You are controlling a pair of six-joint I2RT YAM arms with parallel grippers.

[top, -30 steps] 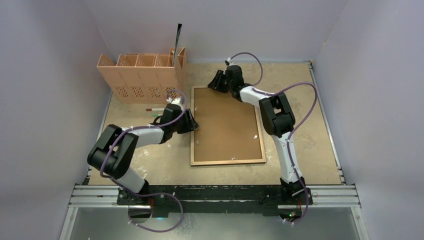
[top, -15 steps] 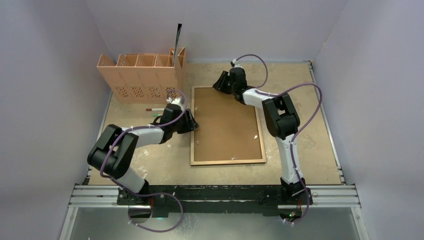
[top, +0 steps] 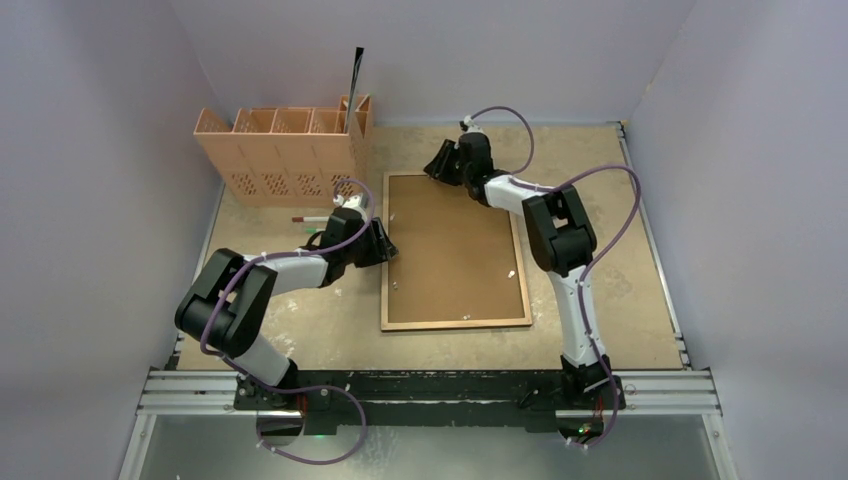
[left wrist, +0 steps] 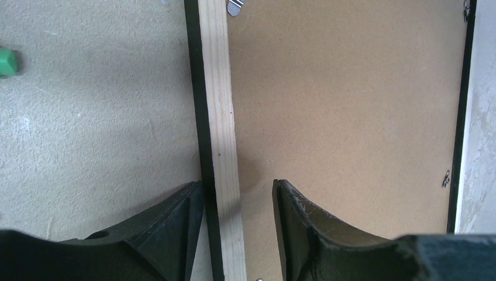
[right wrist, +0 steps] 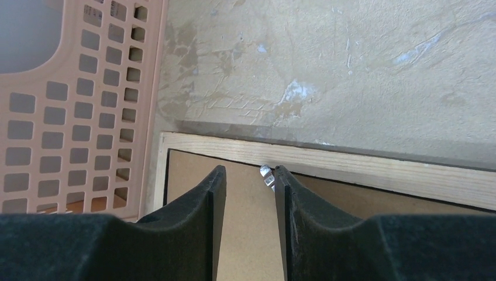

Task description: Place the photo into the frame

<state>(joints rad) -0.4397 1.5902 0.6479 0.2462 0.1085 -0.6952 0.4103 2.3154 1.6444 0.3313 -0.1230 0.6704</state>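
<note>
The frame (top: pixel 455 323) lies face down mid-table, its light wood back up and a brown backing board (top: pixel 450 250) inside it. The photo is hidden. My left gripper (top: pixel 383 243) is open and straddles the frame's left rail (left wrist: pixel 217 88). Its outer finger (left wrist: pixel 186 202) rests against the rail's black edge. The inner finger (left wrist: pixel 286 202) stands apart over the board (left wrist: pixel 345 99). My right gripper (top: pixel 437 160) is open over the board (right wrist: pixel 245 234) at the frame's far rail (right wrist: pixel 380 170). A small metal clip (right wrist: pixel 267 174) sits at its right fingertip.
An orange lattice rack (top: pixel 285 150) stands at the back left, close to the frame's far left corner (right wrist: pixel 70 117), with a thin dark sheet (top: pixel 355 75) upright in it. A red-and-white pen (top: pixel 310 218) and a green piece (left wrist: pixel 6 62) lie left of the frame.
My right wrist has shifted slightly to the right along the frame's far rail. The left arm and the frame have not moved.
</note>
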